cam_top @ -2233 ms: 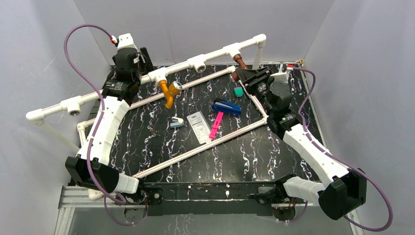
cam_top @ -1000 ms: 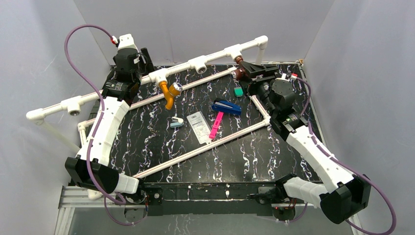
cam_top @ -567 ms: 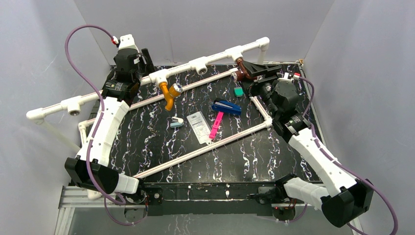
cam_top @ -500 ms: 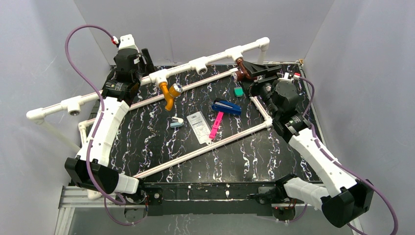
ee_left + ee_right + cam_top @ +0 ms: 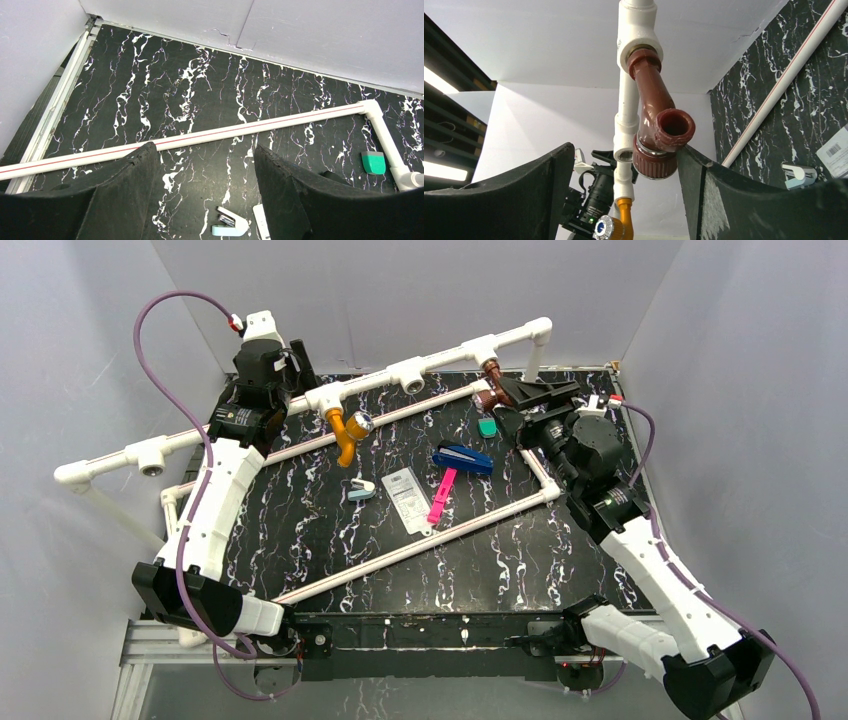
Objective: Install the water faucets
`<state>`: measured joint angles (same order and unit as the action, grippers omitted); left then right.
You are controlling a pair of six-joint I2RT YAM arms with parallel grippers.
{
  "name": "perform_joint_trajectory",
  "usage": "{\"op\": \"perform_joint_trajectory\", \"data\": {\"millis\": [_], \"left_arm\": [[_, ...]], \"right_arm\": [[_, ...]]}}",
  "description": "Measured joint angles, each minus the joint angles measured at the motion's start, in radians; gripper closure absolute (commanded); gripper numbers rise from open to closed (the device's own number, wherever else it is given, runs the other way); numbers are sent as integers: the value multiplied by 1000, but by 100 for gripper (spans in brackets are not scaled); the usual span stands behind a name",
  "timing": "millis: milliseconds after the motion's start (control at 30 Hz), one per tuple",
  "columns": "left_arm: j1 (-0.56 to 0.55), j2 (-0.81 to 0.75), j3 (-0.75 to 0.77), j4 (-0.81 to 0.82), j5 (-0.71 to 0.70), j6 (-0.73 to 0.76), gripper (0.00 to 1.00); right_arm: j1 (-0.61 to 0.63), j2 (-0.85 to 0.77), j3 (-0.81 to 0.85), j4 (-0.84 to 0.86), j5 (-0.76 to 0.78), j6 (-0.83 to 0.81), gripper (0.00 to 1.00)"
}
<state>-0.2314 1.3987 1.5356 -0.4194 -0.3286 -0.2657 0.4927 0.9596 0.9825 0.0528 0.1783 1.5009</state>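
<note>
One white pipe rail (image 5: 445, 357) carries the work. The right gripper (image 5: 624, 150) stands open astride the dark brown faucet (image 5: 651, 100), which we judge seated in its tee (no clamping needed). The left gripper (image 5: 206, 152), open and empty, waits near the orange faucet (image 5: 343, 432), likewise seated.

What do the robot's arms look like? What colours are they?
The left arm and the right arm both have smooth white shells with chunky black joints. A purple cable loops along each one. Each arm ends in two thick, curved black fingers.
</note>
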Motion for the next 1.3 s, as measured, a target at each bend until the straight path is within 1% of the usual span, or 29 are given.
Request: {"op": "perform_joint_trajectory", "data": {"millis": [233,367,433,600,767,933,1100,1167,1200,1267,1300], "left_arm": [[0,0,0,0,0,0,31],[0,0,0,0,0,0,31],[0,0,0,0,0,0,31],[0,0,0,0,0,0,31],[0,0,0,0,0,0,31],[0,0,0,0,0,0,31],[0,0,0,0,0,0,31],[0,0,0,0,0,0,31],[0,0,0,0,0,0,31],[0,1,0,0,1,0,31],[0,1,0,0,1,0,31]], "right_arm": [[0,-30,-16,-67,0,-52,17],[0,-52,-16,-114,-2,-113,16],[0,-59,-14,-135,-2,-157,13],[0,-71,0,-190,-1,-362,12],[0,-103,23,-227,-3,-651,12],[0,-119,79,-243,-20,-978,12],[0,-151,97,-249,-77,-1393,10],[0,-167,97,-263,-105,-1608,10],[0,-169,97,-267,-111,-1659,10],[0,-175,97,-284,-148,-1845,10],[0,-175,97,-291,-163,-1905,9]]}}
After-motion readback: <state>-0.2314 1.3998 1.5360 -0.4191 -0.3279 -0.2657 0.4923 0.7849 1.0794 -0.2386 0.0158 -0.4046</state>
